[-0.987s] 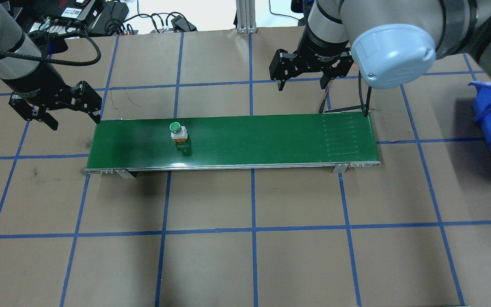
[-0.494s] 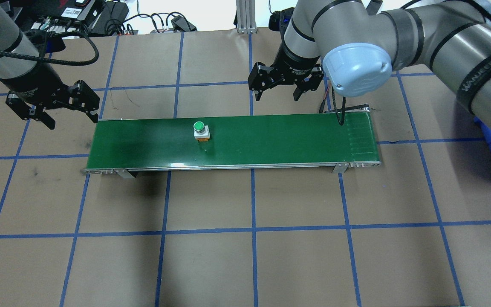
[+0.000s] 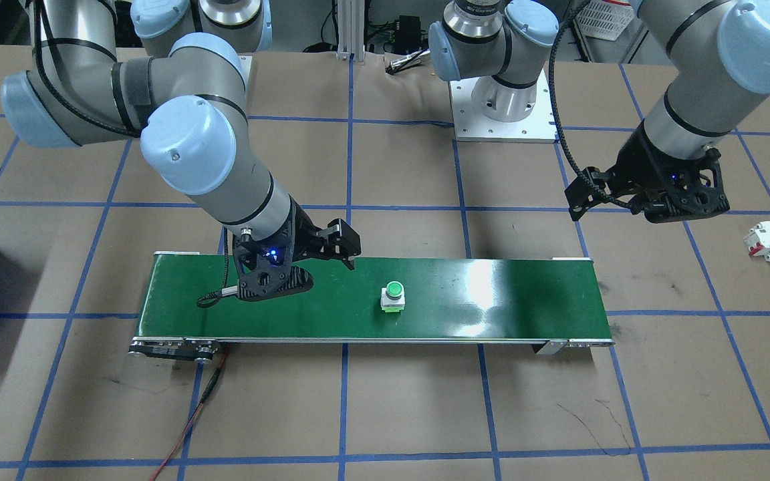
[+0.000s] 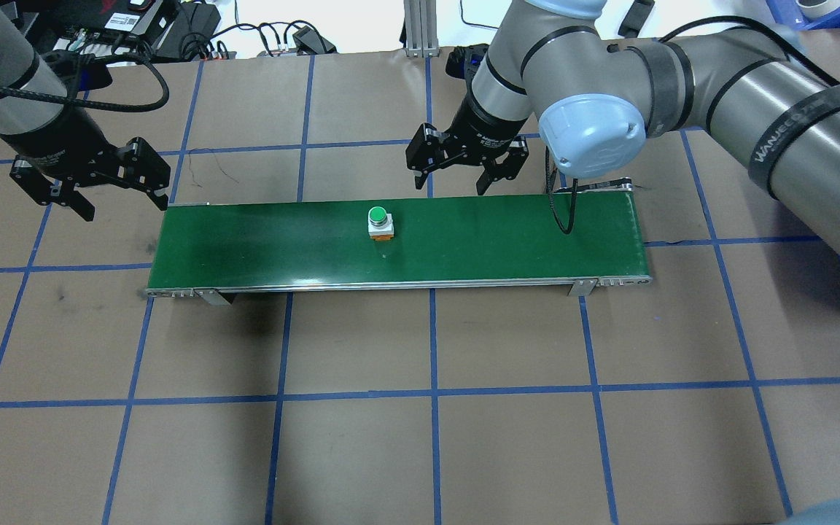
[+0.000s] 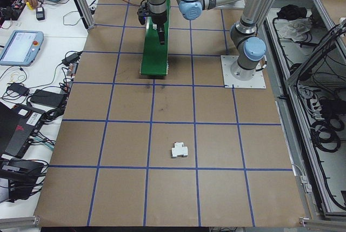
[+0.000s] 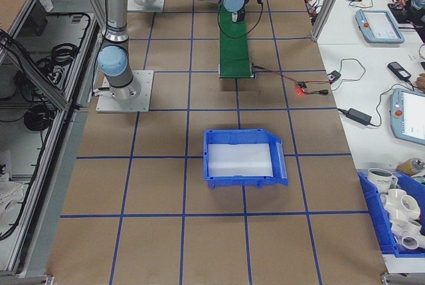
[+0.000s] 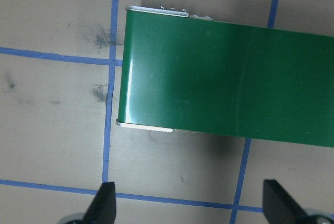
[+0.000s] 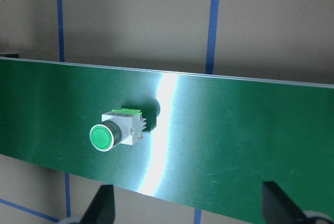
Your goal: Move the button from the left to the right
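- Roughly midway along the green conveyor belt (image 4: 405, 240) stands the button (image 4: 380, 222), upright, with its round green cap on top of a white body that shows an orange part at the base in the overhead view.
- From the right wrist camera, the button (image 8: 119, 129) shows a white and light-green blocky body and sits on the belt (image 8: 235, 145) left of centre in that view, touching nothing but the belt surface.
- Just beyond the belt's far edge, right of the button, hangs the right gripper (image 4: 455, 177); its jaws are spread apart and hold nothing.
- Facing the robot, the same right gripper (image 3: 318, 264) appears above the belt's robot-side edge, with the button (image 3: 392, 296) a little apart from it.
- Off the belt's left end hovers the left gripper (image 4: 122, 200), over the brown paper table (image 4: 420, 437); its jaws are also apart and empty.
- From the left wrist camera, the belt's left end (image 7: 224, 78) lies ahead, with both dark fingertips (image 7: 104, 203) at the lower edge of the view.
- Well apart from the belt, on the table beyond the left arm, lies a white block with red parts (image 3: 768, 241).
- On the robot's right side sits a blue bin (image 6: 244, 159), clear of the belt.
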